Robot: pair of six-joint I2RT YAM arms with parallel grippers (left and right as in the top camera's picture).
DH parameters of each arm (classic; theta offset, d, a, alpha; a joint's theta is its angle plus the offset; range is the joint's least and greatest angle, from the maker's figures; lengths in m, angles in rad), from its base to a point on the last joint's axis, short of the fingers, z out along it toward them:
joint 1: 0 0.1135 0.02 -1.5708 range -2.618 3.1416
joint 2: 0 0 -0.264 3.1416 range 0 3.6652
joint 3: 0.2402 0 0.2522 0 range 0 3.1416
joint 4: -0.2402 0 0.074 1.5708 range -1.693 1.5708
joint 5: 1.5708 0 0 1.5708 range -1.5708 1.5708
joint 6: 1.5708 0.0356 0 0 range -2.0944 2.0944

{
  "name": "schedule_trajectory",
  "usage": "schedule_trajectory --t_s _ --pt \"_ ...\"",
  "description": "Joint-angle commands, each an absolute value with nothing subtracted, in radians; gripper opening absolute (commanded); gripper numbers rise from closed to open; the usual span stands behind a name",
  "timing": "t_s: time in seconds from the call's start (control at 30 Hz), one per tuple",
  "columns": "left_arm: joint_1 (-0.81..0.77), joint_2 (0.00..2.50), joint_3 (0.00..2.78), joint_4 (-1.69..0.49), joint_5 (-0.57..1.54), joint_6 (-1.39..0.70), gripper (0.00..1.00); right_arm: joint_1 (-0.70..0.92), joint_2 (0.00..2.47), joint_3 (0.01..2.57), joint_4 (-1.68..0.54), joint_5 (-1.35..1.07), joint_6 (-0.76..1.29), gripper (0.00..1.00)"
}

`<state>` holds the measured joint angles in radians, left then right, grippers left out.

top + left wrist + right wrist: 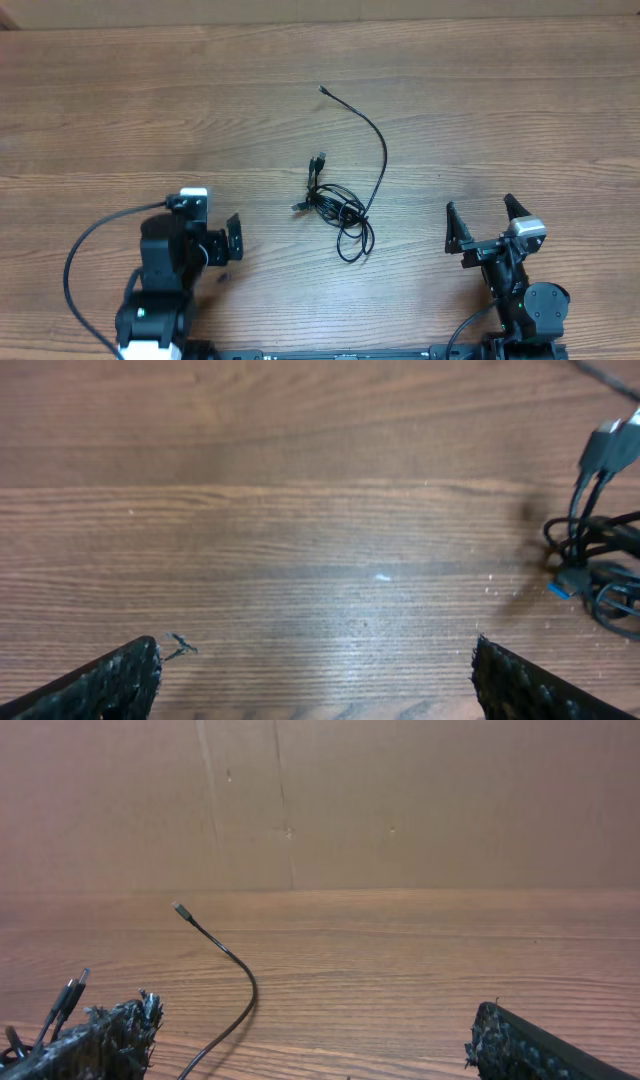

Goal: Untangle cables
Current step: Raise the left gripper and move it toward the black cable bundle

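Note:
The cables [341, 207] lie in a black knot on the wooden table [120, 110], about midway between my arms. One long strand [380, 140] arcs away from the knot to a small plug [323, 90]. My left gripper [205, 222] stands open to the left of the knot, holding nothing. In the left wrist view its jaws [320, 680] are wide apart over bare wood, and the knot [600, 560] sits at the right edge. My right gripper [482, 215] is open and empty, right of the knot. The right wrist view shows the long strand [235, 970] ahead of the left fingertip [120, 1030].
A plain brown wall [400, 800] rises behind the table's far edge. Thick black wires [90, 240] loop from the left arm's base near the front edge. A small scratch mark [180, 650] is on the wood by the left fingertip.

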<state>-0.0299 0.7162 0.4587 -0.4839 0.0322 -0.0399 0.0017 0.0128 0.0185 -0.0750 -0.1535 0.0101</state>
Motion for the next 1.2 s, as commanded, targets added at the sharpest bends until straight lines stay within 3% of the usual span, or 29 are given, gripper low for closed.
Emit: schedule_trajectory --t_s 0.0,0.5,1.17 --pt "-0.02 0.801 0.524 -0.497 0.053 -0.01 1.0 0.004 0.003 0.008 -0.07 -0.159 0.006 1.0" --pt "-0.021 1.076 0.646 -0.551 0.065 -0.011 1.0 0.005 0.003 0.008 -0.07 -0.159 0.006 1.0" --pt "-0.081 1.12 0.663 -0.553 0.041 -0.003 1.0 0.004 0.003 0.008 -0.07 -0.159 0.006 1.0"
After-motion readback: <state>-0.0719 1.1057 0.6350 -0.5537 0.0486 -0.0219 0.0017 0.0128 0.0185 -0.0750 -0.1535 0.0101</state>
